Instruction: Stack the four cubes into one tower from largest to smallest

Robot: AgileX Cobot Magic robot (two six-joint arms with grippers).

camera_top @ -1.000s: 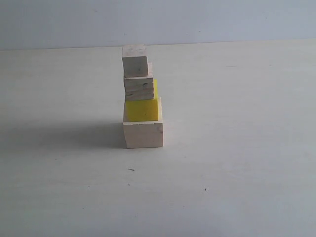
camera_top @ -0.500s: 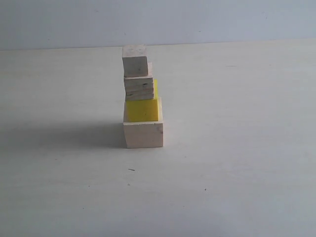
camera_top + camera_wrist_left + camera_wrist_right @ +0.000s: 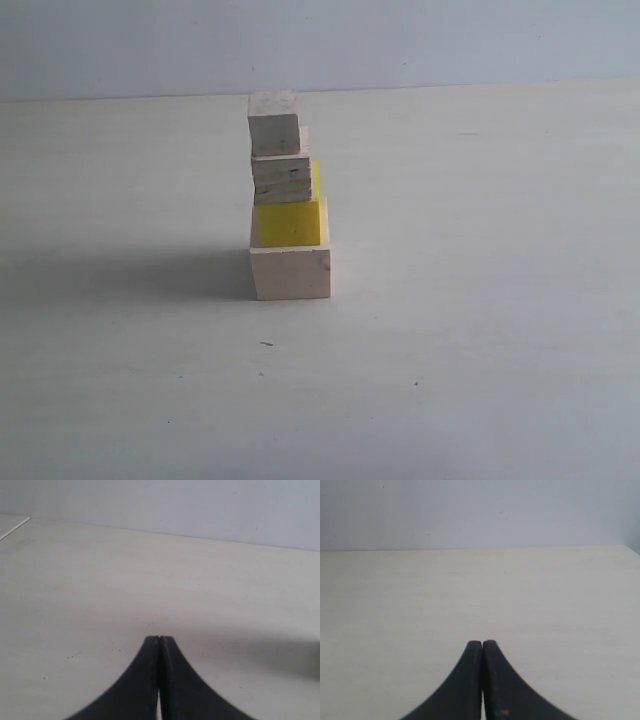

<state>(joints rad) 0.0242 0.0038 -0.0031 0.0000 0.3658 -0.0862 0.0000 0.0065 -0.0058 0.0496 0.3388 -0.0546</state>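
Observation:
In the exterior view a tower stands left of the table's middle. Its base is the large pale wood cube (image 3: 290,273), then the yellow cube (image 3: 289,222), the layered-grain wood cube (image 3: 281,179), and the small whitish-grey cube (image 3: 274,128) on top. The upper cubes sit shifted slightly left of the base's centre. Neither arm shows in the exterior view. My left gripper (image 3: 159,639) is shut with nothing between its fingers, over bare table. My right gripper (image 3: 482,643) is likewise shut and holds nothing. The edge of a cube shows at the right of the left wrist view, and no cube shows in the right one.
The pale table (image 3: 480,330) spreads around the tower, with a light wall behind it. The tower casts a shadow to its left. A thin white strip (image 3: 15,528) lies near the table's edge in the left wrist view.

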